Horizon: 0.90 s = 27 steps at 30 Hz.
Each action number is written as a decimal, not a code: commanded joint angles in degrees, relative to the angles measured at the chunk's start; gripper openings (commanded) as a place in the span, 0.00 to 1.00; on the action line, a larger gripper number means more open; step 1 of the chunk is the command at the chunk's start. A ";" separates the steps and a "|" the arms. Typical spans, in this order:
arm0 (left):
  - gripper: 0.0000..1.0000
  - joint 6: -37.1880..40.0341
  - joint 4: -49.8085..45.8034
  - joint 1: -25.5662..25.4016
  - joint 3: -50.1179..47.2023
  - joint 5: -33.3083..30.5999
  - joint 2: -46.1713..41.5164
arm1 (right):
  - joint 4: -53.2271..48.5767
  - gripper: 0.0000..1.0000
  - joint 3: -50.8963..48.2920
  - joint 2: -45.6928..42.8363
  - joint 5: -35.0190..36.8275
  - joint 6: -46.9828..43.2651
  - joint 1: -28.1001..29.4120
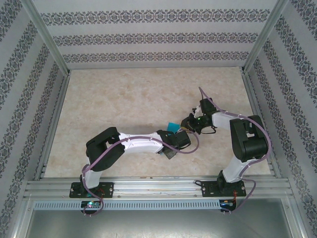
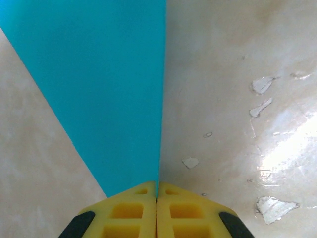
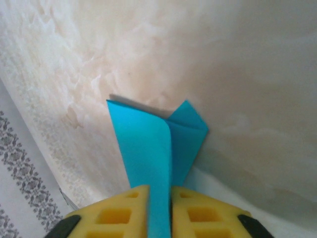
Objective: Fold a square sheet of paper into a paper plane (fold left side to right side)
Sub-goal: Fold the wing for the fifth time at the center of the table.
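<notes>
Top view: turquoise paper (image 1: 172,127) lies near the centre of the marbled table (image 1: 124,94), a shade toward 4 o'clock. Both arms meet over it.

Left gripper (image 1: 175,137) comes in from 9 o'clock and sits at the paper's 6 o'clock edge. Left wrist view: the left gripper's (image 2: 157,198) yellow jaws are pressed together, with the paper's (image 2: 109,89) narrow end pinched in the seam. The sheet widens toward 11 o'clock.

Right gripper (image 1: 187,123) is at the paper's 3 o'clock side. Right wrist view: the right gripper's (image 3: 159,198) jaws stand a little apart, and a folded layer of paper (image 3: 143,144) runs through the gap. Pressure on it: cannot tell. A pointed flap sticks out at 1 o'clock.
</notes>
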 commanded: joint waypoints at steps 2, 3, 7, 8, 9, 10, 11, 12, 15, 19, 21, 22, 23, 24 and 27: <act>0.05 -1.62 2.30 -0.07 -1.08 1.31 -0.28 | -4.21 0.28 -0.60 -5.58 4.62 -3.05 -3.44; 0.05 -1.66 2.81 0.17 -1.36 1.99 -0.55 | -5.12 0.30 -0.91 -6.83 5.72 -3.90 -4.41; 0.04 -1.75 4.78 1.12 -2.34 5.38 -1.47 | -7.86 0.33 -2.25 -11.01 7.57 -6.43 -8.40; 0.02 -1.88 5.12 1.56 -2.50 6.55 -1.77 | -8.24 0.33 -2.60 -11.80 7.57 -6.95 -9.31; 0.02 -2.13 5.55 2.16 -2.73 7.84 -2.09 | -8.43 0.33 -3.03 -12.56 7.40 -7.48 -10.18; 0.02 -2.39 6.02 2.73 -2.94 9.26 -2.38 | -8.38 0.33 -3.43 -13.11 7.18 -7.91 -10.83; 0.01 -2.70 6.65 3.59 -3.24 11.30 -2.91 | -8.45 0.34 -3.83 -13.78 6.87 -8.44 -11.41; 0.01 -3.25 7.50 4.47 -3.69 13.16 -3.58 | -8.24 0.34 -4.23 -14.37 6.63 -8.95 -11.86; 0.01 -4.91 10.03 7.19 -5.06 19.12 -5.80 | -7.09 0.38 -5.44 -15.73 6.07 -10.18 -12.05; 0.00 -8.70 13.90 11.35 -7.39 28.94 -7.28 | -3.35 0.41 -8.07 -17.14 4.55 -10.29 -12.05; 0.00 -11.30 17.23 13.12 -9.34 33.15 -7.75 | -0.75 0.43 -9.73 -17.70 3.42 -9.84 -11.98; 0.00 -12.46 18.94 13.70 -10.33 34.28 -7.99 | 0.30 0.43 -10.42 -18.09 3.15 -9.65 -11.96; 0.00 -13.93 21.11 14.35 -11.62 35.30 -8.33 | 1.19 0.44 -11.16 -18.32 2.64 -9.50 -11.96; 0.00 -15.40 23.47 14.96 -12.94 36.35 -8.70 | 2.08 0.44 -11.71 -18.62 2.21 -9.47 -11.83; 0.00 -19.89 30.10 16.51 -16.23 39.48 -9.15 | 3.87 0.44 -12.86 -18.90 1.36 -9.85 -11.15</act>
